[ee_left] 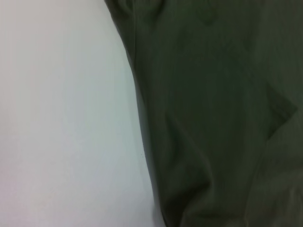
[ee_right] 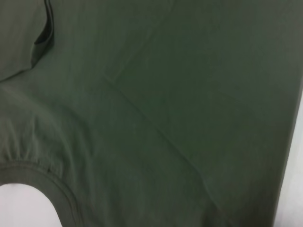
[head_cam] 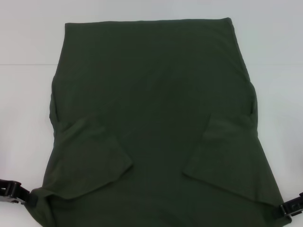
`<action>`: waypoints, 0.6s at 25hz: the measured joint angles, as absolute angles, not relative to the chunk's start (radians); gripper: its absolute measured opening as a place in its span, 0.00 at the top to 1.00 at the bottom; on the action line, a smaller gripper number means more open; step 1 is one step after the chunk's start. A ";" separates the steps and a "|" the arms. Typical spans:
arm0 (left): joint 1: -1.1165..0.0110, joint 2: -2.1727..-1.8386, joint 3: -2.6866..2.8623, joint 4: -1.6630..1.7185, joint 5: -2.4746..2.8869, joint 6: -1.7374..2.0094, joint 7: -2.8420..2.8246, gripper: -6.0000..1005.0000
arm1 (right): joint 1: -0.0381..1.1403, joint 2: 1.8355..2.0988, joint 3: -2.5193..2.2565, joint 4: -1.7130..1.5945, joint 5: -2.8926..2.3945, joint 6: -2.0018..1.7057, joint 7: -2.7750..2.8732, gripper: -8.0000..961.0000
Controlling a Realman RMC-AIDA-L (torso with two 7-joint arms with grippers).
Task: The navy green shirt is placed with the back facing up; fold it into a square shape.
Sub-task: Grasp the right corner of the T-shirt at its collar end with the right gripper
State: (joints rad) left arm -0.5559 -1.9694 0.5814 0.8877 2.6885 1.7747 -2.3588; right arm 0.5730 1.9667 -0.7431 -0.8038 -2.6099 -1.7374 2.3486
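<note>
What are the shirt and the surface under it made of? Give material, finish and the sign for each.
The dark green shirt: looks like soft matte knit fabric, probably cotton jersey. It drapes in shallow creases, its sleeves lie folded flat, and the right wrist view shows a ribbed neckband.

The table: smooth, plain white, slightly glossy, perhaps laminate or painted board; the exact material cannot be told.

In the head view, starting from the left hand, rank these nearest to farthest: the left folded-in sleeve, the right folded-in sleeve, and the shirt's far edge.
From the left hand, low at the shirt's left corner:
1. Left sleeve, just beside it.
2. Right sleeve, across the shirt.
3. Far edge, at the top.
</note>
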 joint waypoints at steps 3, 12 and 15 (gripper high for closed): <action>-0.557 -1.969 0.581 0.888 2.688 1.775 -2.360 0.97 | 0.576 1.968 -0.749 -0.804 -2.612 -1.737 2.348 0.17; -0.558 -1.969 0.581 0.888 2.687 1.775 -2.360 0.97 | 0.589 1.980 -0.753 -0.802 -2.614 -1.738 2.337 0.18; -0.558 -1.968 0.581 0.888 2.687 1.775 -2.360 0.97 | 0.596 1.982 -0.758 -0.790 -2.614 -1.739 2.337 0.18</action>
